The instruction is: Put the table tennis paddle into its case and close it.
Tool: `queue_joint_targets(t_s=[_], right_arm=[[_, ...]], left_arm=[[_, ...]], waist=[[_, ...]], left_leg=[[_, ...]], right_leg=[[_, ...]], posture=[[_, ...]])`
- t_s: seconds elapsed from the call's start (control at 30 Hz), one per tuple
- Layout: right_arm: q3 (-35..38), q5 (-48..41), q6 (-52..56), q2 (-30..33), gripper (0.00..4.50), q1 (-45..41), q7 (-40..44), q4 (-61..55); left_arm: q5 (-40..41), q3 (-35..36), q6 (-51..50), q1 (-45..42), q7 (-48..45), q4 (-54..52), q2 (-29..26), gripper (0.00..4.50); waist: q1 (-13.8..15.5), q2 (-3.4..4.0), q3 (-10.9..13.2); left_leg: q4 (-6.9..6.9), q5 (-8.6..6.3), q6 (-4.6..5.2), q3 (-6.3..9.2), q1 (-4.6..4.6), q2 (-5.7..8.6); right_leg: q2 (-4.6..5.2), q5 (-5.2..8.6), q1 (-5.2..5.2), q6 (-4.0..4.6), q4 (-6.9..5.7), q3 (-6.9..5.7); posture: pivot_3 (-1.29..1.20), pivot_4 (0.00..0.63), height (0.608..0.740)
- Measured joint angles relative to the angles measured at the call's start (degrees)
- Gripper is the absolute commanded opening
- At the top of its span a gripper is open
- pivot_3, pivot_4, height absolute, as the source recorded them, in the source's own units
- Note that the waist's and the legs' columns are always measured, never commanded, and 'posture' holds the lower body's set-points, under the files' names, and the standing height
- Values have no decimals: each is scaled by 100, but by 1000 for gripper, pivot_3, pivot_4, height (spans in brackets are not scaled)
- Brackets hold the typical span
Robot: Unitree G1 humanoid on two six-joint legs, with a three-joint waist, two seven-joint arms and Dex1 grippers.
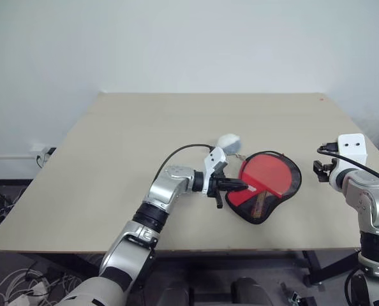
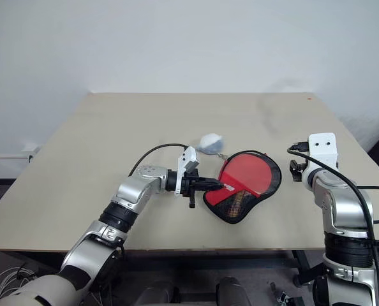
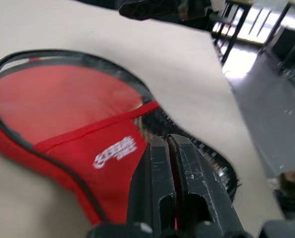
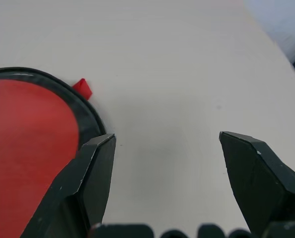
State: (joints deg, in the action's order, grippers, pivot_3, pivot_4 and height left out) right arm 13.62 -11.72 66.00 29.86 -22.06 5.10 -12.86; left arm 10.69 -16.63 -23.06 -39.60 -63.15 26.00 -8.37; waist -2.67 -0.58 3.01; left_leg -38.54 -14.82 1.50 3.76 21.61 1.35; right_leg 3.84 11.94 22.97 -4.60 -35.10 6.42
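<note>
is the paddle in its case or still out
In: the paddle's red face shows through the case window, handle tucked under the mesh.

The case [image 1: 264, 187] lies flat on the desk [image 1: 113, 166] before me, a black-piped pouch with red panel and clear window. Inside it I see the table tennis paddle [image 1: 266, 173], red face up, handle under mesh.

You have one table [image 1: 113, 178] in front of you. On it you can count one case [image 1: 275, 191], one table tennis paddle [image 1: 266, 173] showing inside it, and one small white lump [image 1: 228, 141]. Two grippers: the left gripper [image 1: 240, 186], the right gripper [image 4: 165, 163].
</note>
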Motion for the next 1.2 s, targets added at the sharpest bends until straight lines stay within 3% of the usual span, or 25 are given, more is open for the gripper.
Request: queue_joint_targets(t_s=[0.2,0.5,0.6,0.87,1.2], right_arm=[[41,-4,38,-14,3600,11,37,-6],[28,7,37,-138,3600,17,67,-3],[15,17,34,-155,3642,17,68,0],[-81,55,0,-255,3642,19,67,13],[-98,64,-15,-342,3642,24,67,19]], left_arm=[[174,470,-39,2,386,297,61,0],[1314,1442,-2054,40,533,37,-196,0],[1489,1563,-2534,87,616,17,-310,526],[1736,1739,-3541,88,902,88,-409,2674],[1831,1762,-4185,68,1117,526,-116,2674]], waist=[[-2,1,0],[-8,1,0],[-8,0,1],[-14,0,1],[-16,0,1]], left_leg=[[0,0,0,0,1,-1],[-4,0,0,0,-1,-1],[-10,0,-1,0,-1,0],[-12,6,-3,1,-3,0],[-10,6,-3,1,0,0]], right_leg=[[0,0,4,0,-2,0],[-1,1,9,-2,-21,0],[0,2,18,-3,-43,0],[-3,2,24,-1,-60,0],[-3,2,28,-2,-58,0]], posture=[[0,0,740],[0,0,740],[0,0,740],[0,0,740],[0,0,740]])
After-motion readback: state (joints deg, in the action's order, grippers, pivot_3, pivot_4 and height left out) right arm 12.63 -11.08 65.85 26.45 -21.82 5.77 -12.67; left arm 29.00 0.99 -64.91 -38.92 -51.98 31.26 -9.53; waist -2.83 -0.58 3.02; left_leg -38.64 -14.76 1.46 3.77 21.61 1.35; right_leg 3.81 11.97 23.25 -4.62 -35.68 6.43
